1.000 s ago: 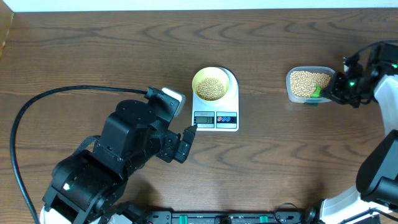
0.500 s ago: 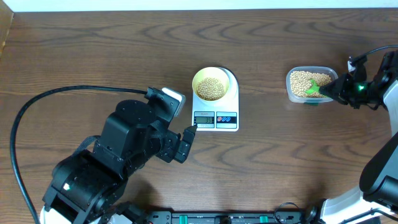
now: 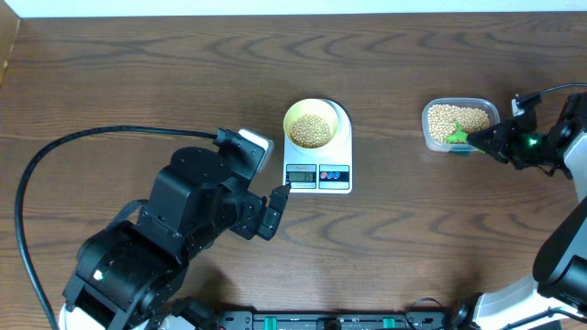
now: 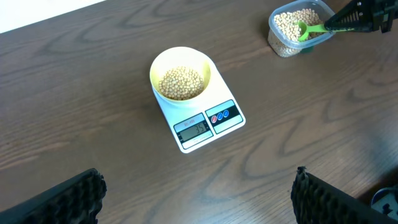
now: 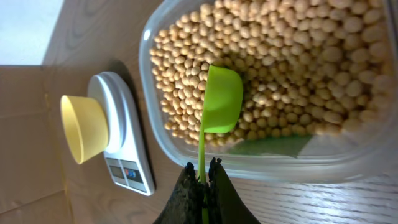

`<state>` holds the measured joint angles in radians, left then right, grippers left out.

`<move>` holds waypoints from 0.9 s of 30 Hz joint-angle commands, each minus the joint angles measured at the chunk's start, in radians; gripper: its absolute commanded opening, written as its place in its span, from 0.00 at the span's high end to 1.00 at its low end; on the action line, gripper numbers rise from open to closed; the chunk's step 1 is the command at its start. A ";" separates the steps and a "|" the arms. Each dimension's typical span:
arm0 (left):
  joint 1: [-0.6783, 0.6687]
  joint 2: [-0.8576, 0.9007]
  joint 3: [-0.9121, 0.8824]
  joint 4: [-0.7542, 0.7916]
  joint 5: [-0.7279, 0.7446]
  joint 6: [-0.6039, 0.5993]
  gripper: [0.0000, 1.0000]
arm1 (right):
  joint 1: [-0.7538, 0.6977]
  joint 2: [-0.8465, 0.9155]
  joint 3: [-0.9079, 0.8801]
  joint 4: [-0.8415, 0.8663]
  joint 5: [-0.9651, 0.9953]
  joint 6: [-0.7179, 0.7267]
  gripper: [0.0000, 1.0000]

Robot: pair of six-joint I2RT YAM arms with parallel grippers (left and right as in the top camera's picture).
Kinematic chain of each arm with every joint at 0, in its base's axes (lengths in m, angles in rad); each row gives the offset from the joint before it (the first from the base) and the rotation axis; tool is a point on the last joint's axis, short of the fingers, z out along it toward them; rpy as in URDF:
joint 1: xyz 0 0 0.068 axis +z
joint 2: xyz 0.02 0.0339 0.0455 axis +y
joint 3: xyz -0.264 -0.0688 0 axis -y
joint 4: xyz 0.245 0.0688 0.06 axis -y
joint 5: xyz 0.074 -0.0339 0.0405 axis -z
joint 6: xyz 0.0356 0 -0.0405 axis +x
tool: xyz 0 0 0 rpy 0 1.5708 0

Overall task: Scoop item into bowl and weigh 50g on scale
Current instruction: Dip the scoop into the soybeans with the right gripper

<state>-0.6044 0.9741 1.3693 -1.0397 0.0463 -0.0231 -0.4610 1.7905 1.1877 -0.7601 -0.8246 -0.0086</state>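
Right gripper point(image 3: 477, 138): overhead frame's right edge, reaching left, pinching green scoop point(image 3: 459, 137) handle.
Scoop axis: left-right, cup leftward among tub's point(image 3: 425, 125) beans point(image 3: 445, 116).
Left gripper point(image 4: 199, 194): wide apart, empty.

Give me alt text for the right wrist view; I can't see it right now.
The right gripper pinches the handle of a green scoop whose cup sits in a clear tub of tan beans. At frame left, a yellow bowl sits on a white scale.

The bowl point(image 4: 180, 53) sits on the scale point(image 3: 341, 147) at mid-table point(image 3: 138, 73), beans point(image 3: 312, 130) inside it. Well to its right lies a tub point(image 5: 311, 163) of beans. A scoop point(image 5: 221, 99) rests in the tub, its handle pinched by the right gripper point(image 5: 202, 171).
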 commanded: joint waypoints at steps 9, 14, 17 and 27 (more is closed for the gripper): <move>0.003 -0.002 0.011 0.001 -0.003 -0.001 0.02 | -0.005 -0.004 -0.008 0.085 -0.109 0.040 0.99; 0.003 -0.002 0.011 0.001 -0.003 0.000 0.02 | -0.018 -0.004 -0.008 0.091 -0.111 0.041 0.99; 0.003 -0.002 0.011 0.001 -0.002 -0.001 0.02 | -0.040 -0.004 -0.008 0.092 -0.142 0.041 0.99; 0.003 -0.002 0.011 0.001 -0.002 -0.001 0.02 | -0.119 -0.004 -0.008 0.092 -0.299 0.040 0.99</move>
<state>-0.6044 0.9741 1.3693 -1.0397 0.0463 -0.0231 -0.5621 1.7905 1.1873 -0.6704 -1.0019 0.0227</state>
